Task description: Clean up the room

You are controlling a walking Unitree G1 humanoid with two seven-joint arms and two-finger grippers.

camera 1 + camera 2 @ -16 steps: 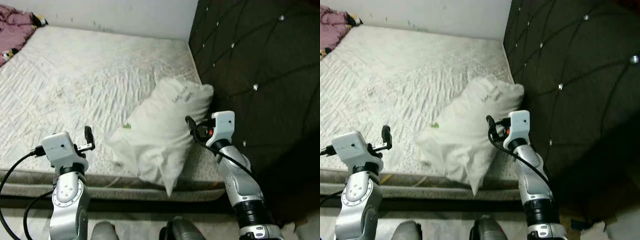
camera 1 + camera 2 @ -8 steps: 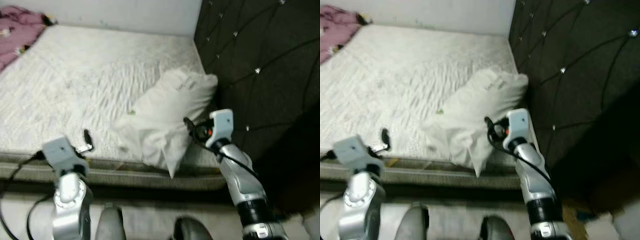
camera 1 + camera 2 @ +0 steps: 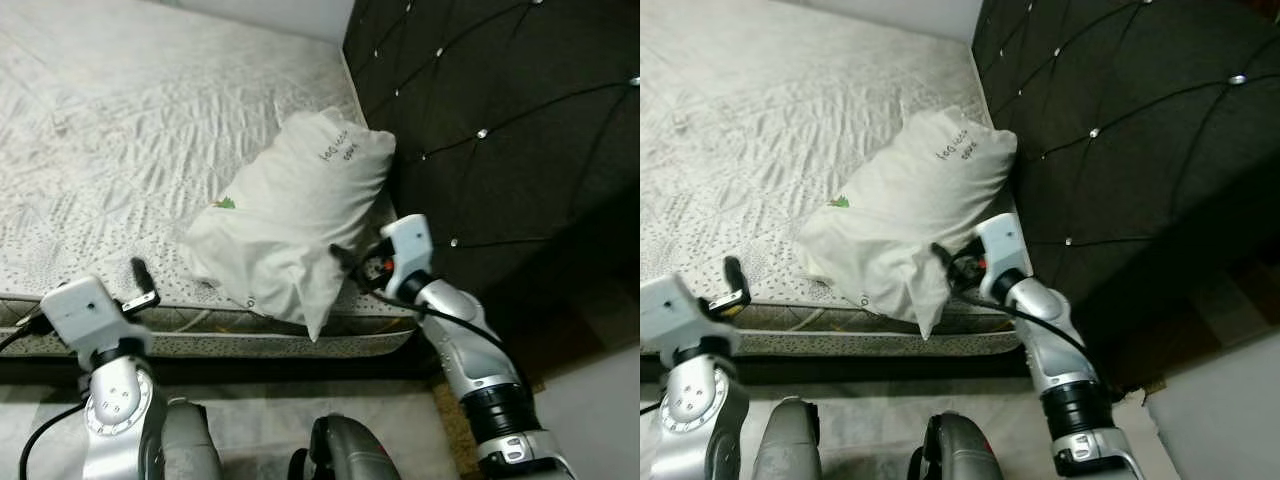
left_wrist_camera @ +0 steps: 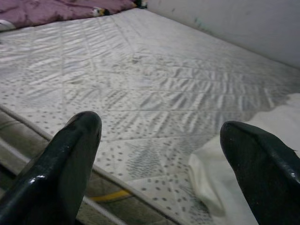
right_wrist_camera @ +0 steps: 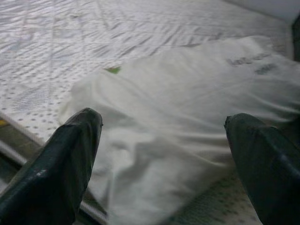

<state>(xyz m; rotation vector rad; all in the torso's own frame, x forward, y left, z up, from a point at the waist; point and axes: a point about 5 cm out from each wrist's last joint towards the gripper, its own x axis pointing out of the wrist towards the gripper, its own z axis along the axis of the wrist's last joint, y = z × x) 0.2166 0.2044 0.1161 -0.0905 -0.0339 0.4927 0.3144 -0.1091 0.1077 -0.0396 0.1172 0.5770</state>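
A quilted, dotted white mattress (image 3: 120, 130) meets a dark tufted headboard (image 3: 500, 120) studded with shiny buttons. Against that headboard, at the mattress's near corner, slumps a soft, crumpled white pillow (image 3: 290, 215), bearing dark lettering and a small green tag. The right gripper (image 5: 164, 159) sits just beside the pillow, fingers spread wide. The left gripper (image 4: 159, 164) hovers farther from the headboard, at the mattress edge, also splayed apart.
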